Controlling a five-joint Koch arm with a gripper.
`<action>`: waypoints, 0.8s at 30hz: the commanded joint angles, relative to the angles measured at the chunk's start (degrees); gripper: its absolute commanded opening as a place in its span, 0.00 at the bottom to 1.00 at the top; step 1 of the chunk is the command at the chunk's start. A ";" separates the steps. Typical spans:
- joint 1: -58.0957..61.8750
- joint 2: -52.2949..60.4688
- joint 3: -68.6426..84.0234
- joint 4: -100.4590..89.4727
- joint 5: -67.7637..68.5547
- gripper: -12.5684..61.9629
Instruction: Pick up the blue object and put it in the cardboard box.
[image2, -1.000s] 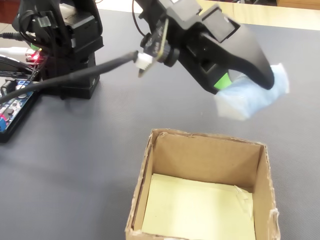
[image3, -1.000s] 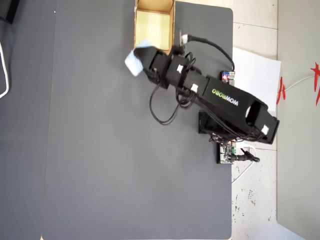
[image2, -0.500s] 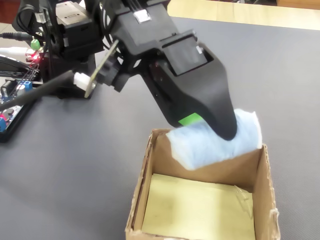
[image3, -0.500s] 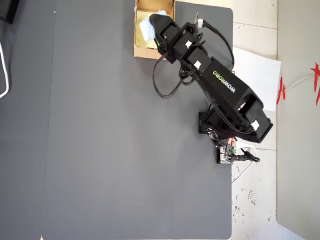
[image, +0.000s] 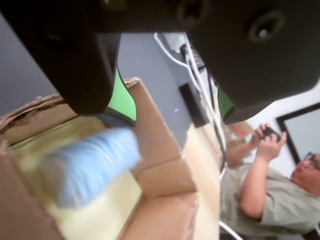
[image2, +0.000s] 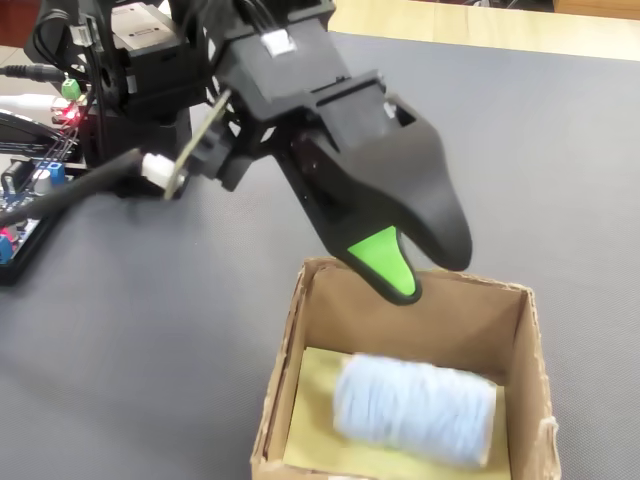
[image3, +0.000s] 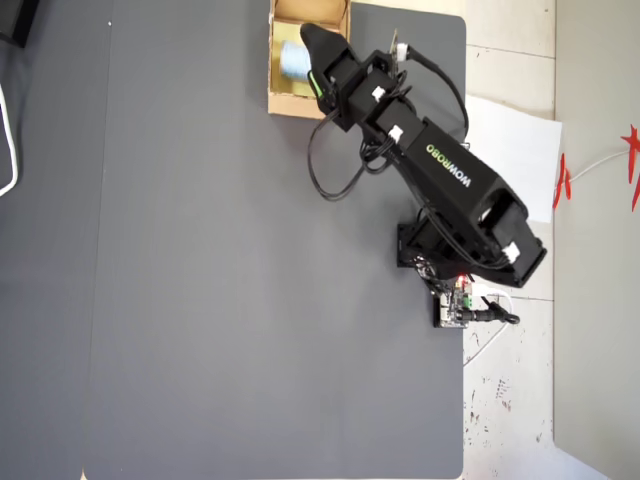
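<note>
The blue object (image2: 415, 408) lies inside the cardboard box (image2: 282, 365), blurred, on the yellowish floor. The wrist view shows the blue object (image: 90, 165) below the jaws, within the box walls (image: 160, 145). From overhead, the blue object (image3: 293, 60) sits in the box (image3: 271, 95) at the mat's top edge. My gripper (image2: 425, 272) hangs just above the box's far wall, open, with nothing between its green-padded finger and its black one. It also appears as my gripper (image: 170, 107) and as my gripper (image3: 308, 58).
The arm's base (image2: 140, 90) and a circuit board (image2: 30, 200) with cables stand at the left. A white paper sheet (image3: 510, 150) lies right of the grey mat (image3: 200, 300). A seated person (image: 280, 190) shows in the wrist view.
The gripper has opened and let go of the blue object, which has dropped from between the jaws into the box. The arm moved over the box.
</note>
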 joint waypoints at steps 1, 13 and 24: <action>-1.85 3.43 -0.79 -7.21 2.90 0.60; -17.40 13.27 9.32 -15.73 4.66 0.60; -31.29 20.74 26.02 -23.99 10.20 0.60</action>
